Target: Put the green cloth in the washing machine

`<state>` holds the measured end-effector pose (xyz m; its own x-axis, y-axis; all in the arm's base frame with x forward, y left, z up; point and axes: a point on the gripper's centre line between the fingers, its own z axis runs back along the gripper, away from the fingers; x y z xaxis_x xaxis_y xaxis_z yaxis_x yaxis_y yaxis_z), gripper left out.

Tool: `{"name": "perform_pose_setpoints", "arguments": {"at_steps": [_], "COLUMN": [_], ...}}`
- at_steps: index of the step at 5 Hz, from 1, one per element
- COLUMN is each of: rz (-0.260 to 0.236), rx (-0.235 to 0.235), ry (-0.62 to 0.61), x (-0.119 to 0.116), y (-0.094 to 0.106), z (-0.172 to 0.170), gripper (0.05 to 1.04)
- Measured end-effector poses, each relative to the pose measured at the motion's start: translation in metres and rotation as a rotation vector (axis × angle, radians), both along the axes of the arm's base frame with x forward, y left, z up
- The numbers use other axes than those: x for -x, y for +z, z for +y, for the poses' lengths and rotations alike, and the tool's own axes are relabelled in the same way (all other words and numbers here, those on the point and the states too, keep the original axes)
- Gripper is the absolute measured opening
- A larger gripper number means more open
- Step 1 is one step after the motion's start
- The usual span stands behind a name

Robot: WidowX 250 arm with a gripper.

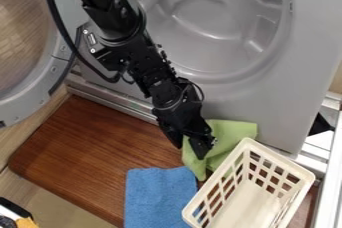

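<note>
The gripper (198, 148) hangs down at the left part of the green cloth (230, 133), its tips right at the fabric. Whether its fingers are open or closed around cloth is hidden by the gripper's own body. The cloth lies crumpled between the machine's front and the cream basket, one part hanging down toward the blue cloth. The washing machine (308, 37) stands behind, its round drum opening (207, 17) facing the camera, with the arm passing in front of its left side. The round door (47, 72) is swung out at the left.
A cream plastic basket (306, 173) stands at the lower right, against the green cloth. A blue cloth (159, 197) lies flat on the brown wooden board (87, 157) to its left. A metal rail (120, 104) runs below the machine. A dark object with orange shows at the bottom left corner.
</note>
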<state>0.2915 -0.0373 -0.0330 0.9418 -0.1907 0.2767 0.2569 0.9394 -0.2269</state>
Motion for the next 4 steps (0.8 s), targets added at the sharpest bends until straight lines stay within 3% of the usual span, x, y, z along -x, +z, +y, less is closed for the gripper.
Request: {"name": "perform_pose_setpoints", "arguments": {"at_steps": [1,2,3,4], "rz": [0.021,0.04,0.036,0.014], "rx": [0.001,-0.008,-0.013,-0.023], "ry": [0.013,0.009,0.009,0.0], "x": [0.001,0.003,0.003,0.005], "y": [-0.002,-0.003,0.003,0.015], "z": [0.0,-0.002,-0.001,-0.003], "gripper": [0.354,0.15,0.076,0.072]}}
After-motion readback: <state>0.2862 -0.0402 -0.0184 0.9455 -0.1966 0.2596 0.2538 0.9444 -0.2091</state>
